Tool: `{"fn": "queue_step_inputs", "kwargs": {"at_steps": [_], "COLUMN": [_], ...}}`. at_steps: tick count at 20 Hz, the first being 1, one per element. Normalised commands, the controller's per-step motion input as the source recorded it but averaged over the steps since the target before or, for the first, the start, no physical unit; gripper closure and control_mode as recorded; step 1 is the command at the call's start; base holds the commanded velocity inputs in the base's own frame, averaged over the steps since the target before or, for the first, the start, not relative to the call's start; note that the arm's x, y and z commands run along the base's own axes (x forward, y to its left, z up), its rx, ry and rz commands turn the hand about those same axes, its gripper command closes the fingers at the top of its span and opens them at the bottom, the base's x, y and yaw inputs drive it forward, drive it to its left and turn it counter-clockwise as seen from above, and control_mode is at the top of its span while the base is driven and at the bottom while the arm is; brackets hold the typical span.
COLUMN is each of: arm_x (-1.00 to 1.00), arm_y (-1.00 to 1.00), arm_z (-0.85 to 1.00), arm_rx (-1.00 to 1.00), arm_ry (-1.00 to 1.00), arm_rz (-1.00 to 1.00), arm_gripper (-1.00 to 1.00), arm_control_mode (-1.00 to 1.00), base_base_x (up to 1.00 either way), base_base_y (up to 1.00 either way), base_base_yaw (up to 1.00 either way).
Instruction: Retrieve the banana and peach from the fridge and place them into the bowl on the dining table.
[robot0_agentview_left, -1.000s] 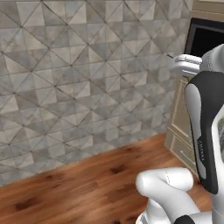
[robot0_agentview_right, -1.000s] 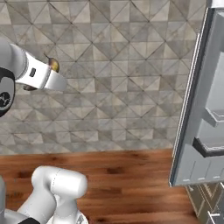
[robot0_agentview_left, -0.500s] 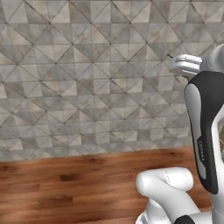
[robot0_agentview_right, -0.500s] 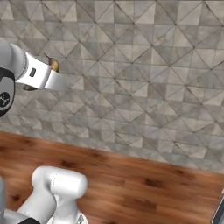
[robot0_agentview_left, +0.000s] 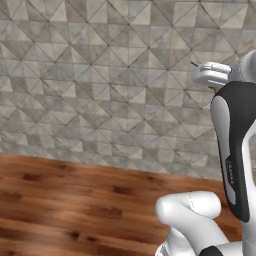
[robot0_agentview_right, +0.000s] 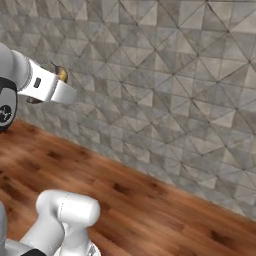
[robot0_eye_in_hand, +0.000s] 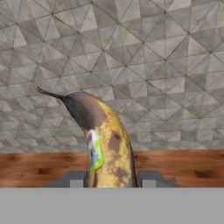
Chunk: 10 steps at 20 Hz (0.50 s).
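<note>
Banana (robot0_eye_in_hand: 107, 144) in hand view: one, clamped between the two fingertips (robot0_eye_in_hand: 75, 180), long axis running up the view from the claw, stem end at the top, curving left, against tiled wall (robot0_eye_in_hand: 175, 65) over wood floor (robot0_eye_in_hand: 183, 164); a sticker on its skin. Left base view: gripper (robot0_agentview_left: 200, 75) up high at arm's end, facing the wall, 1 arm. Right base view: brown tip peeks past the hand (robot0_agentview_right: 62, 74). Judgement: bowl lies elsewhere, so base must turn before any drop.
</note>
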Motion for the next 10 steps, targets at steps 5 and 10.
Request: {"fn": "queue_step_inputs", "kwargs": {"at_steps": [5,10], "arm_x": [0.0,0.0], "arm_y": [0.0,0.0], "arm_z": [0.0,0.0], "arm_rx": [0.0,0.0], "arm_ry": [0.0,0.0], "arm_rz": [0.0,0.0], "arm_gripper": [1.0,1.0], "arm_control_mode": [1.0,1.0], "base_base_x": [0.02,0.14], "base_base_y": [0.43,0.47], "base_base_yaw": [0.48,0.45]}}
